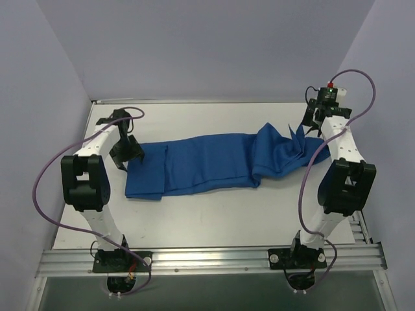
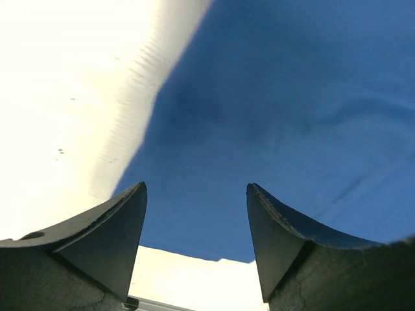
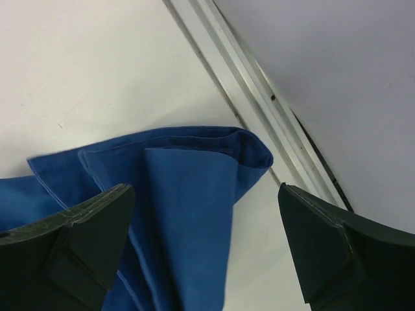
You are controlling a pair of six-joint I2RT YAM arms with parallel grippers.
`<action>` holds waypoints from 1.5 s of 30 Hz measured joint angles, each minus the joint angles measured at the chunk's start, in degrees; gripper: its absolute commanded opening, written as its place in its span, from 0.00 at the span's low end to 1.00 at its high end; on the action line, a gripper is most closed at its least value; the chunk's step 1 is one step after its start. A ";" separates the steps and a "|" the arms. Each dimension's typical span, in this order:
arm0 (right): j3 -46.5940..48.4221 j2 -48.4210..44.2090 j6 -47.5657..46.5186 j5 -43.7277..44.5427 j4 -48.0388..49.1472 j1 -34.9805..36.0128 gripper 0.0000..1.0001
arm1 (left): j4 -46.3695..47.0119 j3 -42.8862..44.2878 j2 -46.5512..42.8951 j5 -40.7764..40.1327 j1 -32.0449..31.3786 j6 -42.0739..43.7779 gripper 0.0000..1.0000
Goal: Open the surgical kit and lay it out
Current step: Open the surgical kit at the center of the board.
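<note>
Two grippers | left gripper (image 2: 194, 188): jaws apart, gripping nothing, over left end of blue cloth wrap (image 1: 207, 162) | right gripper (image 3: 204, 188): jaws wide, empty, over wrap's raised right-end folds | one wrap, spread left-to-right on table (image 1: 227, 214)

Left tool (image 2: 196, 194), jaws apart, above blue cloth wrap (image 2: 292, 97) on pale table (image 2: 58, 97)

One blue cloth wrap (image 1: 207, 165); one table (image 1: 214, 214).
</note>
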 measured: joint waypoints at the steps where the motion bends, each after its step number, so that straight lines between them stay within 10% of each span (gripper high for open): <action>1: 1.79 0.87 -0.20 0.55 -0.63 0.20 1.00 | -0.28 0.00 0.33 -0.76 0.22 0.07 0.74; 15: -0.11 -1.05 8.13 -23.91 2.84 14.34 0.91 | 0.72 -0.26 4.57 1.51 7.19 4.17 0.76; 27: -6.54 2.47 13.33 -16.90 -1.51 -0.26 0.07 | 2.47 0.72 10.73 12.17 7.61 3.08 0.11; 37: -3.39 4.17 10.38 1.14 -9.73 -3.76 0.05 | 0.37 2.71 12.11 13.18 8.33 2.75 0.02; 45: -3.41 1.42 8.94 -6.75 -5.09 5.22 0.19 | -3.02 5.66 13.86 10.14 9.66 2.10 0.02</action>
